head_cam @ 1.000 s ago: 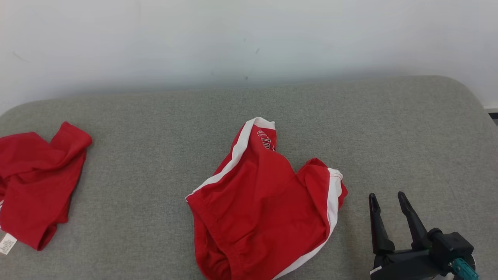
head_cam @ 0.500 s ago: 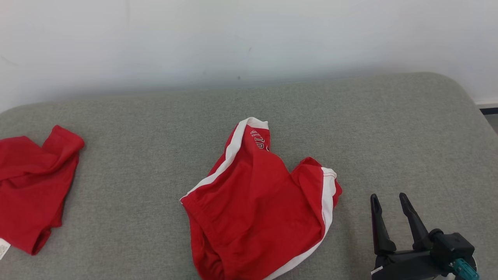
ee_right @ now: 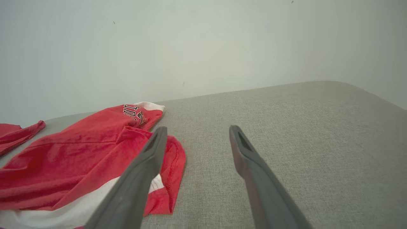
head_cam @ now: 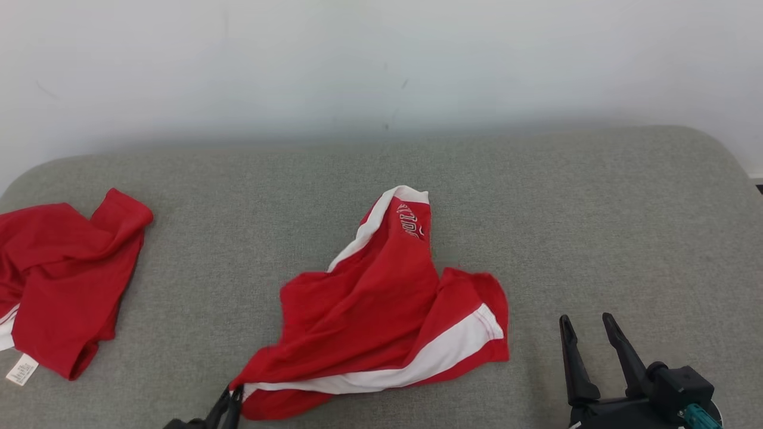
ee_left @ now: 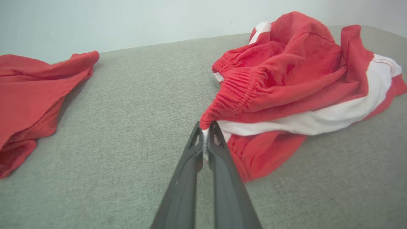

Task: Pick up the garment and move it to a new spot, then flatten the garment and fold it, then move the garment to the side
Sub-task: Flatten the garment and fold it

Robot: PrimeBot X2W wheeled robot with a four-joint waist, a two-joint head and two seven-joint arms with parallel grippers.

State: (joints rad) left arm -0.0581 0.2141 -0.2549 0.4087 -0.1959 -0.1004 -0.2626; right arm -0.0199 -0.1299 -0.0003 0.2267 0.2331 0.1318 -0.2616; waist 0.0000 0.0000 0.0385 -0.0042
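The garment [head_cam: 381,310] is a pair of red shorts with white side stripes, lying crumpled in the middle of the grey cushion. My left gripper [head_cam: 231,398] sits at the bottom edge of the head view, shut on the near-left corner of the shorts. In the left wrist view that gripper [ee_left: 206,131] pinches the elastic waistband corner of the garment [ee_left: 286,82], which is drawn out toward it. My right gripper [head_cam: 584,328] stands open to the right of the shorts, nothing between its fingers. From the right wrist, the garment [ee_right: 79,159] lies left of the open right gripper [ee_right: 197,132].
A second red garment [head_cam: 59,280] with a white tag lies at the cushion's left edge, also seen as the second red garment [ee_left: 35,92] in the left wrist view. The grey cushion [head_cam: 626,226] has bare room on the right. A white wall [head_cam: 381,59] stands behind.
My left gripper has come in at the bottom edge, shut on the shorts' near-left corner and drawn it to the left, stretching the cloth. The head camera shifted slightly. The right gripper stayed open.
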